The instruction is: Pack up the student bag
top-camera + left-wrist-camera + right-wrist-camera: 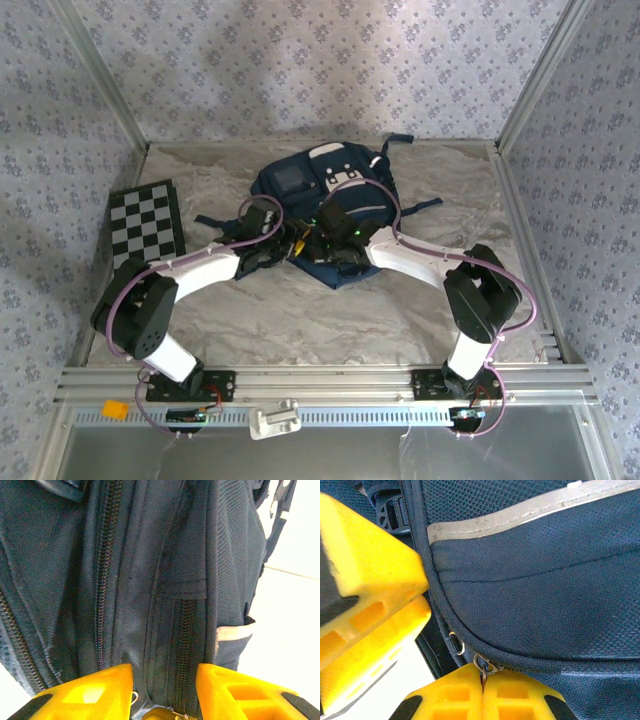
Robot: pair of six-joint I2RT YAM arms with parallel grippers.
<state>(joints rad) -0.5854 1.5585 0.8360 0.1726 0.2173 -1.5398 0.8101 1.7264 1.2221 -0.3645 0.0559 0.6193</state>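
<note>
The student bag (300, 195) lay flat toward the back-ctr of the counter (400, 310), w/ both arms reaching to its near edge. The right end effector (482, 674) was fully closed, pinching a small metal zip pull (483, 664) at the curved edge of the front pocket, below the pale stripe (520, 512). The left end effector (164, 672) stood partly open, fingers apart either side of a zip seam (185, 645) on the bag. Whether they pressed the fabric btwn them couldn't be told. In the right wrist view its yellow fingers (375, 605) sat just beside the right's. A checkerboard (147, 222) lay at the counter's left, apart from the bag.
</note>
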